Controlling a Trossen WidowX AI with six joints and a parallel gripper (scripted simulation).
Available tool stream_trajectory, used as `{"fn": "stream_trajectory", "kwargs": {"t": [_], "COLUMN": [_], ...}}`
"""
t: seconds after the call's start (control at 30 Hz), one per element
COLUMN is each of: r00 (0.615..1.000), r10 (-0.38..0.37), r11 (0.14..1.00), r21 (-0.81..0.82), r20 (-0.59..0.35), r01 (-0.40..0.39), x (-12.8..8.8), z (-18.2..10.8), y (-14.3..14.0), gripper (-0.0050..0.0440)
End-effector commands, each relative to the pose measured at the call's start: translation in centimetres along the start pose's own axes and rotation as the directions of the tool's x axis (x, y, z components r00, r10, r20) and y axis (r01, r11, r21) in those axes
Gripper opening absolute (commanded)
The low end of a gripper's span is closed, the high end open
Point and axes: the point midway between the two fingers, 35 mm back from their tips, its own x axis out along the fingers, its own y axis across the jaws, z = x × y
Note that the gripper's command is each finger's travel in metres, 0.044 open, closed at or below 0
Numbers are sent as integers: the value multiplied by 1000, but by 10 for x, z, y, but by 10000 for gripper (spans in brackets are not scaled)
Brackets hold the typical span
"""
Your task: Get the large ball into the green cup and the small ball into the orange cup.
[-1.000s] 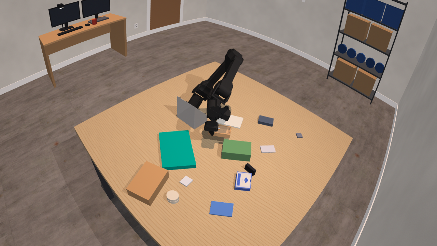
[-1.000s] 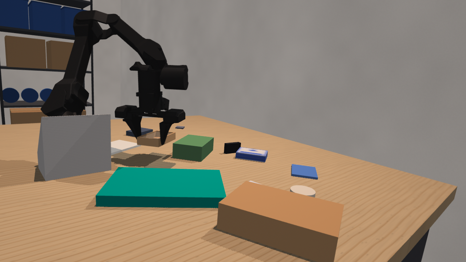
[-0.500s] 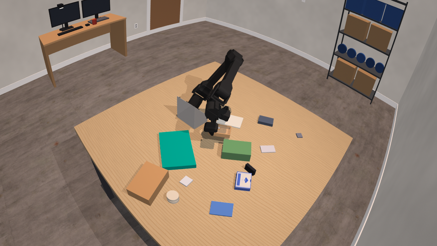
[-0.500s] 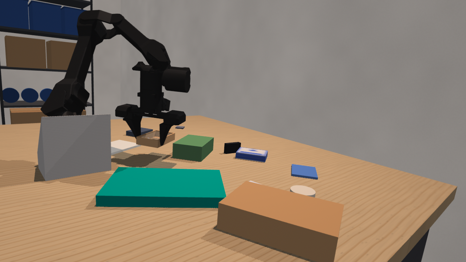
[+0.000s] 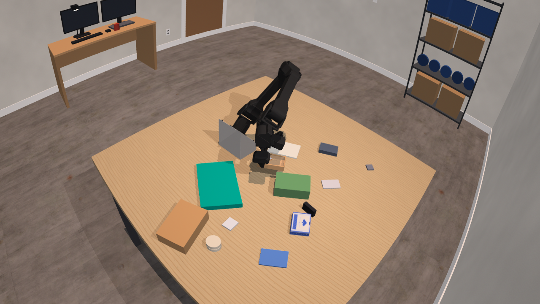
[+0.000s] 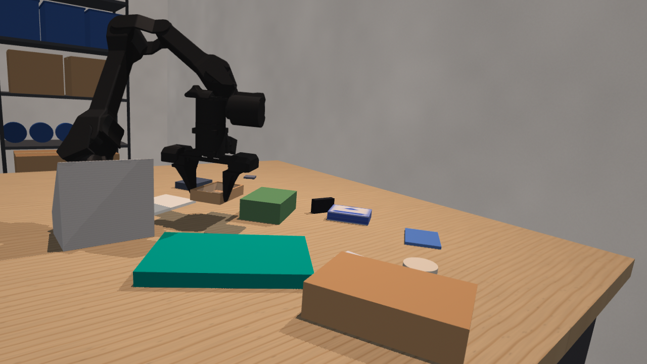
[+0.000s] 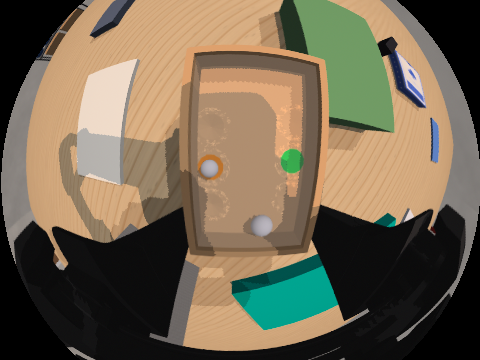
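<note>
Squarely between pincer (image 6: 211,192) fingers, wooden puzzle (image 6: 212,191)

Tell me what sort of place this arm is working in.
Probably an office or lab workroom with storage. A desk with two monitors stands by the wall, a metal shelf rack holds cardboard boxes and blue bins, and the arm works on a big wooden table.
</note>
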Motion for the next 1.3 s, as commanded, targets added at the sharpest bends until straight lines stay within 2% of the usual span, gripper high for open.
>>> {"fn": "stream_trajectory", "kwargs": {"t": [0.0,0.3,0.87,1.27], "r00": [1000,998,999,993], "r10": [-6,-53,-33,-118], "r11": [1000,999,999,993], "r21": [2,1,1,-2], "r20": [-3,14,1,-10], "r01": [6,53,33,118], "x": [0,1,0,1], "z": [0,-1,-1,0], "y": [1,2,2,4], "gripper": [0,0,0,0]}}
